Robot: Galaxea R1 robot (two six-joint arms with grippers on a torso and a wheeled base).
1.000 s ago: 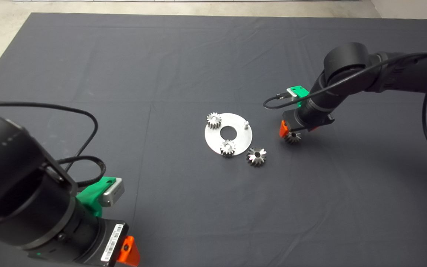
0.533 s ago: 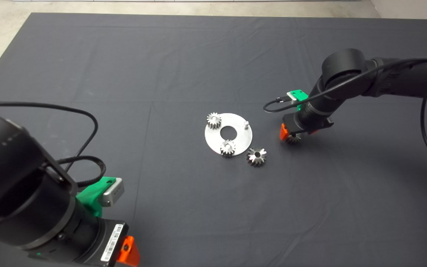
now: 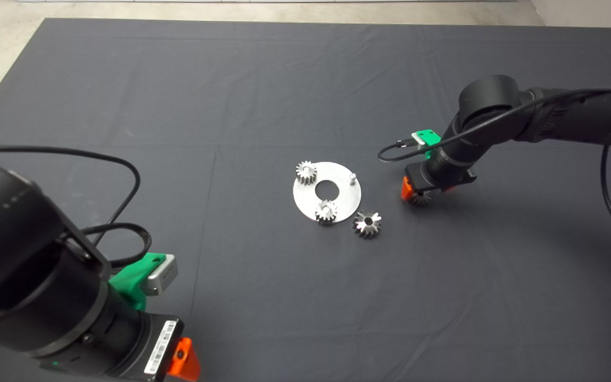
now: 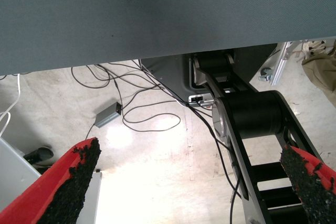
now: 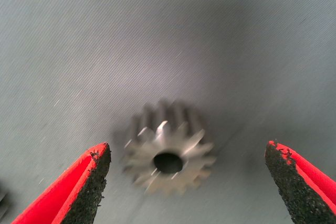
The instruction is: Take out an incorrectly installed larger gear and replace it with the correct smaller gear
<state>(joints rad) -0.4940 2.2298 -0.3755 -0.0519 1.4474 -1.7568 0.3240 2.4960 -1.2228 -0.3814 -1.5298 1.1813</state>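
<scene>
smaller gear [image 5: 169, 161] lying flat on the dark mat [image 3: 263, 95], centre hole up, between the spread fingers of the right gripper [image 5: 186, 182] — pads clear of the teeth on both sides, nothing pinched. seen from the head view, same gripper [image 3: 417, 193] low over that gear [image 3: 418, 199], off to the right of the round silver plate [image 3: 337, 204], right arm reaching in from the picture's right edge.

further out: larger gear [image 3: 367, 224] flat on the mat just beside the plate's lower right rim, near the smaller one but apart from it. on the plate, two small pale gears [image 3: 306, 172] [image 3: 326, 211], one at the upper left, one at the lower edge, and a bare upright pin [image 3: 353, 177] at the right — round hole in the plate's middle.

left gripper [image 3: 181, 361] parked at the lower left edge, fingers [image 4: 68, 182] spread wide around nothing, floor and cables [image 4: 152, 114] showing beyond the mat's edge in its wrist view.
</scene>
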